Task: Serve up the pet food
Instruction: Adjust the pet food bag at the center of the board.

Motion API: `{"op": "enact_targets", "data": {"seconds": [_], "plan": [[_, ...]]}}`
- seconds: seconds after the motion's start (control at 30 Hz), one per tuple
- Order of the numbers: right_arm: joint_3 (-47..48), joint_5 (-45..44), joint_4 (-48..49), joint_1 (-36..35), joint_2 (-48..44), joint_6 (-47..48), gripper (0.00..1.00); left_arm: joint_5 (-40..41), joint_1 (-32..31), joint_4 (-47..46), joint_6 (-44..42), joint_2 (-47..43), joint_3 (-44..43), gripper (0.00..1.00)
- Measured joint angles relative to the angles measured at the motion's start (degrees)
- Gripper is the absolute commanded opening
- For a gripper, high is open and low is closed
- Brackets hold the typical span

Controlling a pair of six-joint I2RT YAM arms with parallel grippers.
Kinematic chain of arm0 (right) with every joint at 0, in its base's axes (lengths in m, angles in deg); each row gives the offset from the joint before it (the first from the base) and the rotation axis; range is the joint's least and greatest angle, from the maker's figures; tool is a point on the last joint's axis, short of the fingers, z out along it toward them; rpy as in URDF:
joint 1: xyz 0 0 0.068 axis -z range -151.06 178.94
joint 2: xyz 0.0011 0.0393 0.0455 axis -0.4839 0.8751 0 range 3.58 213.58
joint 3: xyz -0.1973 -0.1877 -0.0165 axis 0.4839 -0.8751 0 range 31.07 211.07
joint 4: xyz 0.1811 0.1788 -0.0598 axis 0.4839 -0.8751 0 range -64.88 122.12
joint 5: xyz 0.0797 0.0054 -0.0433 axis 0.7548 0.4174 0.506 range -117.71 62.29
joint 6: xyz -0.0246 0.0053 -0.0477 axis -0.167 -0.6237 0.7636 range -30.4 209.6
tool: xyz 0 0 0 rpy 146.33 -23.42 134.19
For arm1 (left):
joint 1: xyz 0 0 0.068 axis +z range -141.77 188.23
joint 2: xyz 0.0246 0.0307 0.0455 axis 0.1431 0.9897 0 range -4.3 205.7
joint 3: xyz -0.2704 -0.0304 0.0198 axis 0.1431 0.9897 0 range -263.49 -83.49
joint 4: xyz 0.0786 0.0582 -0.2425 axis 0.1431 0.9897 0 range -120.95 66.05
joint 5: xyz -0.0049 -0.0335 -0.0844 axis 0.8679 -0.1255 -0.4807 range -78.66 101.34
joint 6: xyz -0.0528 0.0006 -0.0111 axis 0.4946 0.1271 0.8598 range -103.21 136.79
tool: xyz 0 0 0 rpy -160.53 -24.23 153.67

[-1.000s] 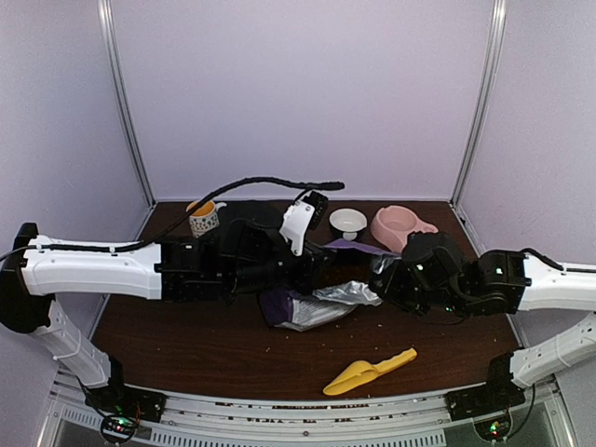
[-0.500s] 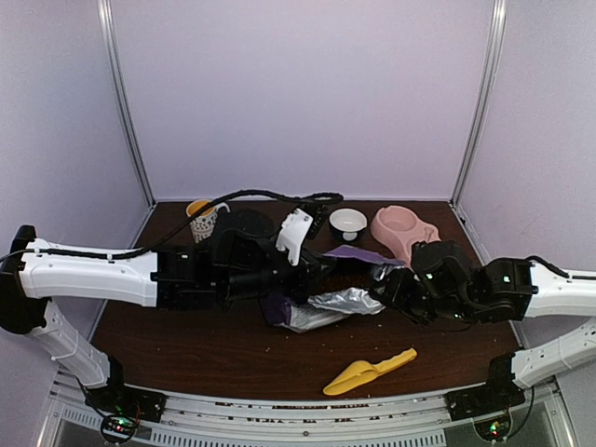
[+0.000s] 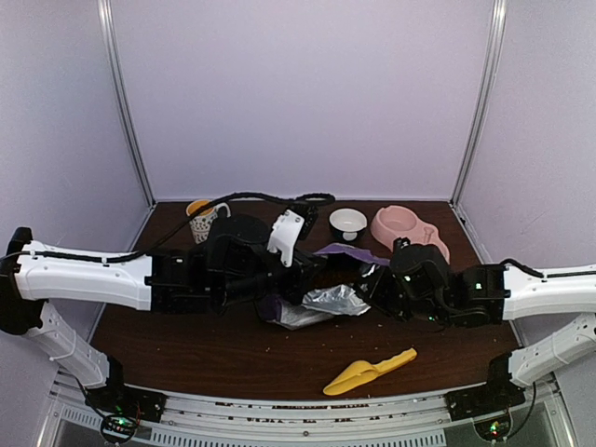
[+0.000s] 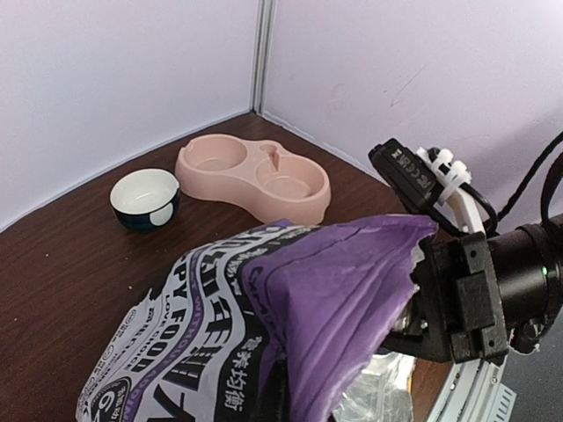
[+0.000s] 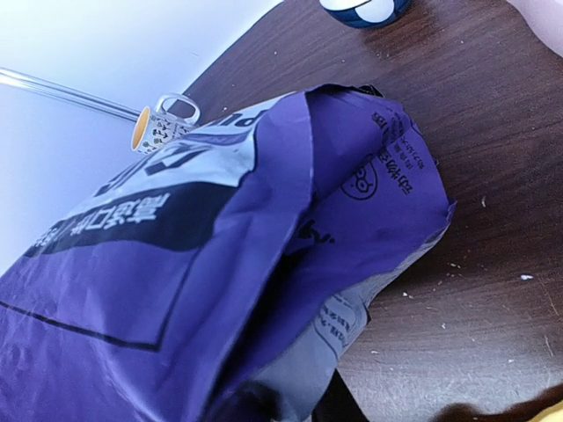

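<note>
Kibble is not in plain sight; I take it to be inside the purple pet-food bag (image 3: pixel 321 303), which lies slumped on its side at the middle of the table (image 3: pixel 186 345), its silver lining showing and one purple flap lifted off the wood. The left gripper (image 3: pixel 315 268) is closed tight and appears to pinch the bag's upper edge, since its wrist view is filled by printed film rising straight at the lens. The right gripper (image 3: pixel 374 282) sits against the torn purple edge from the opposite side. The flap hides its jaws, so I cannot tell whether they have closed on the film. Two holds on opposite lips suggest the mouth is being spread or lifted so the contents can be reached, either with the yellow scoop (image 3: pixel 368 372) lying by the near edge or by tipping. The pink double bowl (image 4: pixel 251 187) waits toward the far right corner, well apart from the bag, beside a small dark bowl (image 3: pixel 347 221) at the far edge.
</note>
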Motion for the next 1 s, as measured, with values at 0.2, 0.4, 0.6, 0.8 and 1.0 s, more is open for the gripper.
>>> {"op": "enact_targets", "data": {"seconds": [0.2, 0.4, 0.6, 0.8, 1.0], "plan": [[-0.6, 1.4, 9.6, 1.9, 6.3, 2.6, 0.11, 3.5, 0.0, 0.9, 1.7, -2.6, 3.0, 0.0], [1.5, 4.6, 15.1, 4.2, 13.6, 6.7, 0.09, 6.3, 0.1, 3.4, 3.5, -3.1, 4.5, 0.0], [3.4, 6.8, 14.7, 5.2, 16.4, 9.8, 0.09, 8.2, 0.2, 4.9, 5.0, -3.0, 4.6, 0.0], [-0.2, 8.0, 16.0, 5.6, 15.2, 9.8, 0.09, 8.7, -0.3, 5.8, 6.3, 0.0, 2.1, 0.0], [-7.3, 9.6, 20.0, 5.0, 14.6, 7.3, 0.16, 7.8, -1.2, 6.3, 6.4, 4.3, -0.3, 0.0]]}}
